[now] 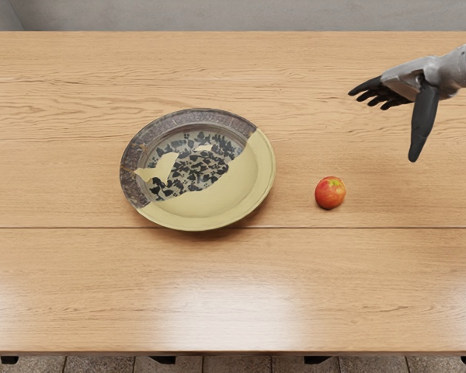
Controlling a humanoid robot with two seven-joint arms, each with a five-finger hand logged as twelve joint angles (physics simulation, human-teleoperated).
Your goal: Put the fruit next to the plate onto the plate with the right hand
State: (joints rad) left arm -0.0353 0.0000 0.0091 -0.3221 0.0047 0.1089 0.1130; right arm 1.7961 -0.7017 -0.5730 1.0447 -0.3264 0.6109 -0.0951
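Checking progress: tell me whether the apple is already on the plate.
No, the apple lies on the table beside the plate, not touching it.

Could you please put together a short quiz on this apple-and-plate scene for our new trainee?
1. Multiple choice: where does the apple lie? A) on the plate; B) on the table, to the picture's right of the plate; C) in the right hand.
2. True or false: the right hand touches the apple.
3. Fill in: the right hand's fingers are ____, holding nothing.
Key: 1 B; 2 false, it hovers apart from the apple, farther back and to the right; 3 open.
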